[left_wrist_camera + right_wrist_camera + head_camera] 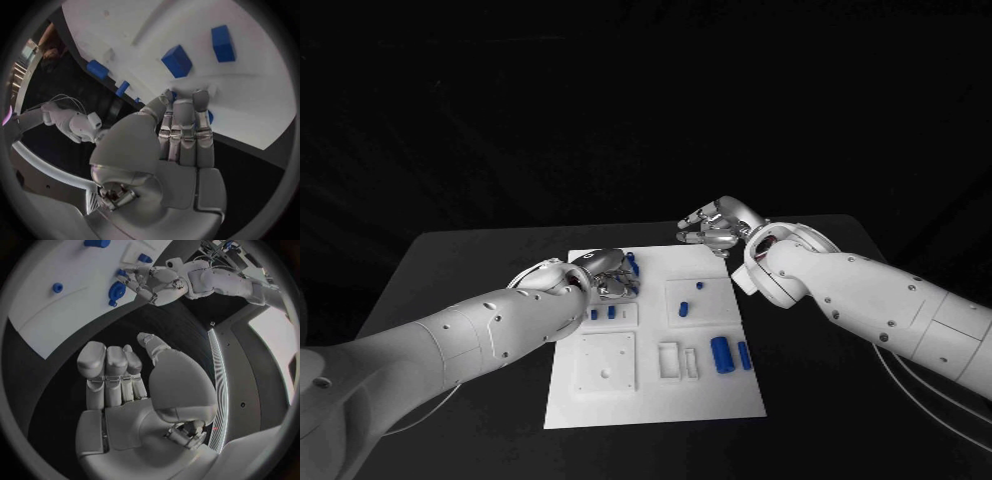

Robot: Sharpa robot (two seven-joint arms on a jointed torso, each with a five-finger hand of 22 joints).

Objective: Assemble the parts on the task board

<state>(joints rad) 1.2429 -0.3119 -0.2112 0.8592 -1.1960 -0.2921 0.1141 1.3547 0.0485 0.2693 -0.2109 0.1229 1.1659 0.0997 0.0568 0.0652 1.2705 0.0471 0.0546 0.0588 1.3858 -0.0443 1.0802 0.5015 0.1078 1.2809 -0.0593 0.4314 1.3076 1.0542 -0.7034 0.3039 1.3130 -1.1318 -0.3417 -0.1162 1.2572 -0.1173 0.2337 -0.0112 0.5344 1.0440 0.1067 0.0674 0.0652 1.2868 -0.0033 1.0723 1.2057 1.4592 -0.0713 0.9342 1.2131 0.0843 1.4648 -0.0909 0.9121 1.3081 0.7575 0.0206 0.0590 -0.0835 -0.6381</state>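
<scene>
head view dim, background black in upper half; task board (653, 400) brightest area, lower centre, soft shadows on it. wrist views strongly bent at edges, dark round frame; soft glare on left hand (169, 150).

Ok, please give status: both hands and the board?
Left robot hand fingers on white task board, at small blue parts. Right robot hand empty, off board. Nothing blocking.

Task board (653, 385) mid-table (473, 260); parts (723, 354) lie spread across it
</scene>
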